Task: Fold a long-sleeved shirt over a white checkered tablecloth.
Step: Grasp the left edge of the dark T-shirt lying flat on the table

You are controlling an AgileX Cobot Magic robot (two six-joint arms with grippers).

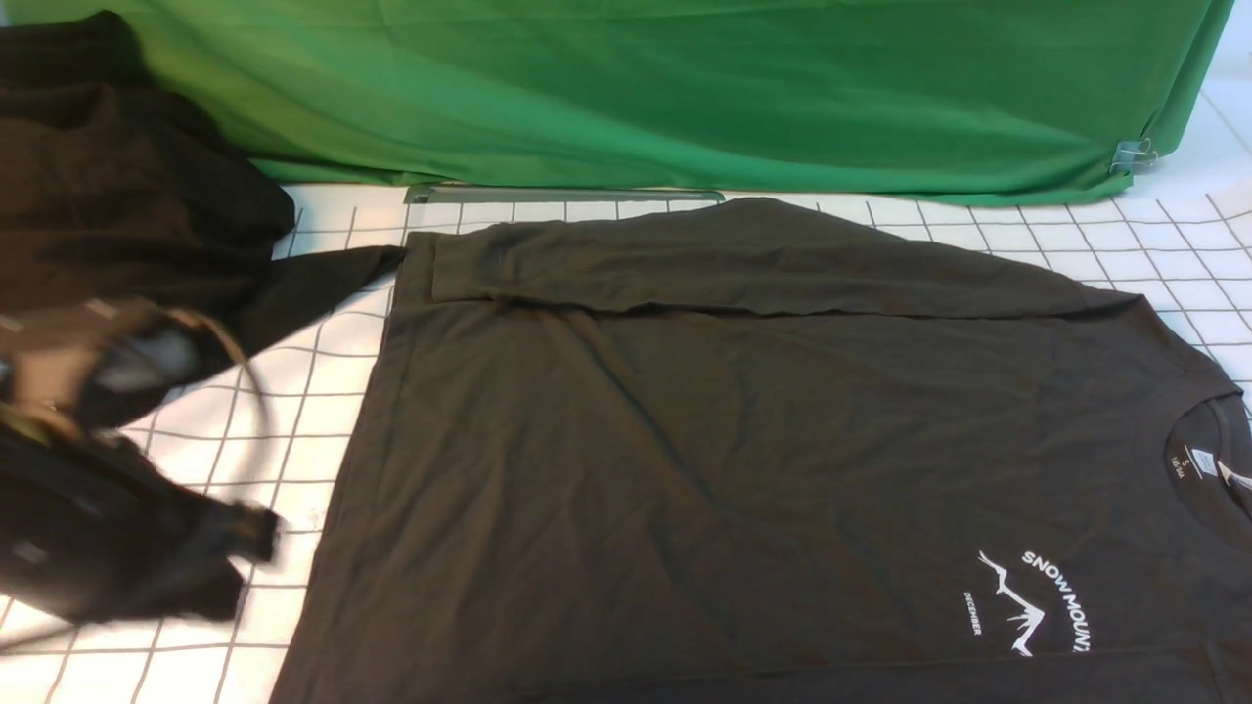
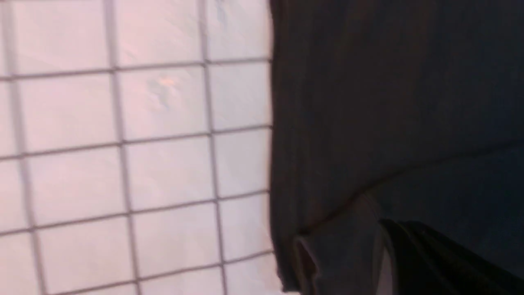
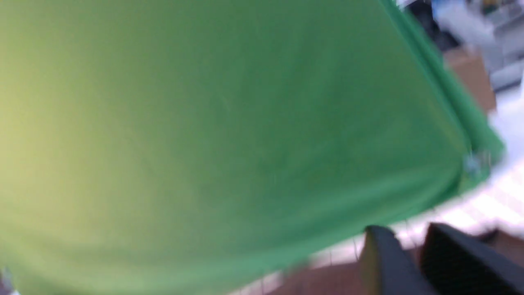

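Item: long-sleeved shirt [image 1: 743, 440], long axis across frame, hem leftward; left gripper [image 1: 249, 533], jaws together, just beside hem, lower left; right gripper [image 3: 413, 246], slightly apart, empty, facing green cloth [image 3: 204, 123].

The shirt [image 1: 685, 440] looks brownish-grey, tablecloth [image 1: 313, 372] white with dark grid, cloth [image 1: 685, 88] green.

Left gripper [image 1: 256, 533] is a smear. Right fingers [image 3: 382, 266] are blurred, their gap unreadable; the green cloth [image 3: 245, 123] beyond them too. Shirt [image 1: 685, 440] runs off the front view's edge; logo is partly hidden by the folded sleeve.
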